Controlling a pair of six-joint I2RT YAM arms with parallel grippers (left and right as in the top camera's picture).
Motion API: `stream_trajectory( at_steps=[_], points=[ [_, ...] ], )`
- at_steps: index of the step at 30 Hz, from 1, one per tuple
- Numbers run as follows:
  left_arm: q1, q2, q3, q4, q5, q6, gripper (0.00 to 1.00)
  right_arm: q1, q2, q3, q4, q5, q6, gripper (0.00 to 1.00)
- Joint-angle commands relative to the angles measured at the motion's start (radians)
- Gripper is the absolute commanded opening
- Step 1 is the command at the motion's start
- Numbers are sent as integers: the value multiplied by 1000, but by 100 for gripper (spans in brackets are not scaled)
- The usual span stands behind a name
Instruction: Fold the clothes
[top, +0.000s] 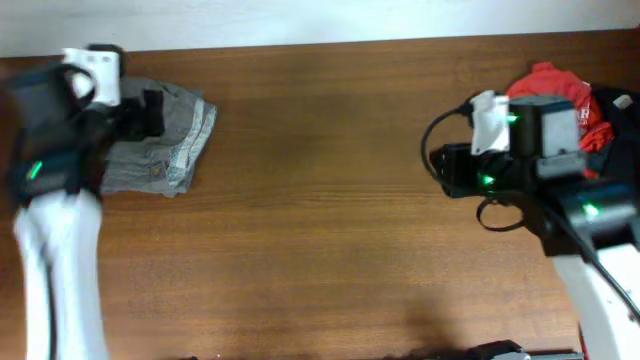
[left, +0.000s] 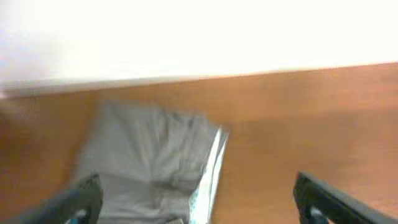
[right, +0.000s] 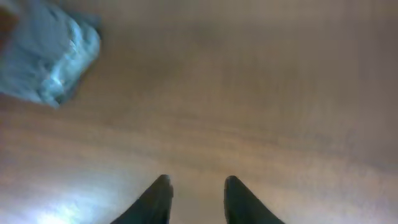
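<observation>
The grey-olive shorts (top: 165, 145) lie folded in a small bundle at the far left of the wooden table, with the paler lining showing along the right edge. My left gripper (top: 145, 112) hovers over them, open and empty. In the left wrist view the shorts (left: 149, 155) lie below and between the wide-spread fingers (left: 198, 190). My right gripper (top: 448, 168) is at the right side, far from the shorts, open and empty over bare wood (right: 196, 183). The shorts show blurred at the top left of the right wrist view (right: 50, 56).
A pile of red and dark clothes (top: 560, 85) lies at the back right corner behind the right arm. The brown table (top: 330, 200) ends at its back edge close behind the shorts, against a white wall (left: 199, 37).
</observation>
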Motion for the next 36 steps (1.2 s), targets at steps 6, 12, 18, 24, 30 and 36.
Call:
stream_trajectory(
  at_steps=[6,12,18,24,30,36],
  points=[
    [-2,-451,45,-210,31,46,99,1,-200,145,33,-14,-99,81],
    [-2,-573,45,-259,42,46,99,1,-330,145,33,-14,-95,99],
    [-2,-611,45,-262,42,46,99,1,-386,145,3,-64,-95,99],
    [-2,-611,45,-263,42,46,99,1,-387,145,-93,-90,-135,99],
    [-2,-611,45,-267,42,46,99,-6,-399,140,-102,23,-313,99],
    [-2,-611,45,-291,42,46,99,-95,-552,-99,107,40,-312,99]
  ],
)
